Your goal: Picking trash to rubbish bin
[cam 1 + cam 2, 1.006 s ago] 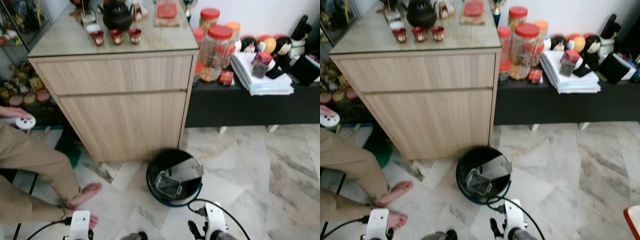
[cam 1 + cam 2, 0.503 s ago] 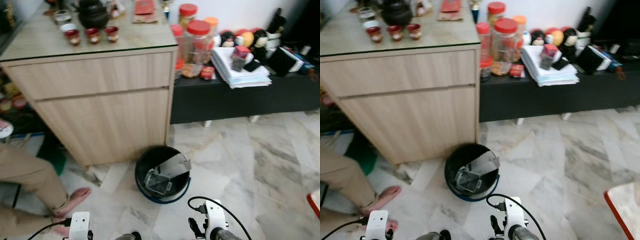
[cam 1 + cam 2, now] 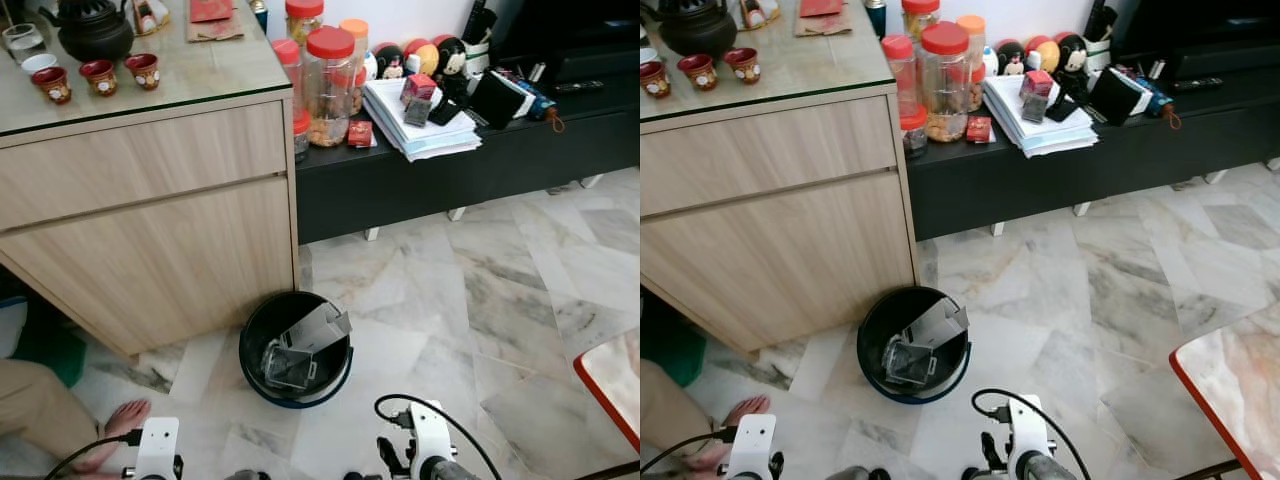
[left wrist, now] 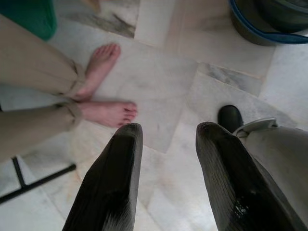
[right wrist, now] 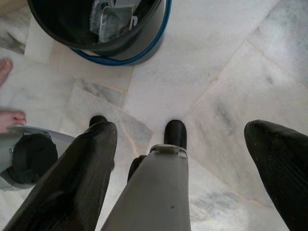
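Note:
A black rubbish bin (image 3: 252, 330) with a blue rim stands on the marble floor before the wooden cabinet. Clear plastic and a grey card (image 3: 300, 345) lie inside it. Both arms hang low, their wrists at the bottom edge of the eye views. In the left wrist view my left gripper (image 4: 168, 127) is open over bare floor, with the bin's rim (image 4: 260, 33) off to one side. My right gripper (image 5: 185, 127) is open wide above my own feet, and the bin (image 5: 144, 45) lies just beyond it. Neither holds anything.
A person's bare feet (image 4: 108, 113) and tan trouser leg (image 3: 30, 405) are close on my left. The wooden cabinet (image 3: 150, 200) carries a teapot and cups. A low black shelf (image 3: 420, 175) holds jars and papers. A red-edged table corner (image 3: 615, 385) juts in at right.
The camera has swung to the right: cabinet, bin and person slid left, and the red-edged table corner came into view. The trash in the bin has not moved.

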{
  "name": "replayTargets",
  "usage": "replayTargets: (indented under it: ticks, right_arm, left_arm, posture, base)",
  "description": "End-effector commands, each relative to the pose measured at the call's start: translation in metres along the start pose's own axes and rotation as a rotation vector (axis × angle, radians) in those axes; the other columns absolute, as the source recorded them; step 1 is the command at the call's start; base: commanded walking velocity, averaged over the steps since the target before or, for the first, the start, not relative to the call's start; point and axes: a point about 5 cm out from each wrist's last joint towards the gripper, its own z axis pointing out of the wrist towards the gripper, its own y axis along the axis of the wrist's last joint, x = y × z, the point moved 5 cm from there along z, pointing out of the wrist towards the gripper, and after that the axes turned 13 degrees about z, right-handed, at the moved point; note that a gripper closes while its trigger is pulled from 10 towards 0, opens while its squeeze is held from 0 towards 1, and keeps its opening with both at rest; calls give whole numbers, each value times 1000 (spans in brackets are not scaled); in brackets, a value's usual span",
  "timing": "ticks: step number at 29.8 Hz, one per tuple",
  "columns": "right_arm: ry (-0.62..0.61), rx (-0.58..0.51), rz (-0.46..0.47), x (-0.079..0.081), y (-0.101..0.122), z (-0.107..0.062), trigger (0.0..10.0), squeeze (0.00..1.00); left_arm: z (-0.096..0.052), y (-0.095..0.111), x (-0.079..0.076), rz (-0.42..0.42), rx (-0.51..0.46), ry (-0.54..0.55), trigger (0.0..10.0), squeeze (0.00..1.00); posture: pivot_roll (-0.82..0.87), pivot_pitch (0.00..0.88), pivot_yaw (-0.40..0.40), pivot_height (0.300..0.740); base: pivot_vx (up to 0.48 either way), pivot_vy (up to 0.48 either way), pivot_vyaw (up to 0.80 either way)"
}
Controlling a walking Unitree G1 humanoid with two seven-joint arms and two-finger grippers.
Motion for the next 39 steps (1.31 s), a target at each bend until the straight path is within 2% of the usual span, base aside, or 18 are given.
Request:
replayTargets:
  ticks: [1,11,15,26,36,39]
  right_arm:
    - [-13,19,17,-2,-8,-1,10000,0]
    - [-12,29,15,0,-14,-1,10000,0]
    - [-13,25,20,0,-13,-1,10000,0]
    - [-12,20,21,-1,-11,-1,10000,0]
    - [-13,24,24,-1,-12,-1,10000,0]
    - [-14,25,23,-1,-13,-1,10000,0]
  left_arm:
    - [-2,-14,3,16,46,6,10000,0]
    - [-1,-10,10,15,32,17,10000,0]
    - [-2,-13,6,44,41,8,10000,0]
    - [-2,-14,4,32,44,8,10000,0]
    - [-2,-14,3,19,44,10,10000,0]
    - [-2,-14,3,4,42,16,10000,0]
  posture:
    - [120,108,14,740]
    - [121,92,22,740]
    - [119,96,23,740]
    - [123,120,15,740]
    - [122,134,12,740]
    - [123,137,9,740]
  base:
    - [0,-360,-800]
    - [0,-107,-800]
    - [0,-71,-800]
    - [0,-81,-800]
    - [0,-342,-800]
    - [0,0,0]
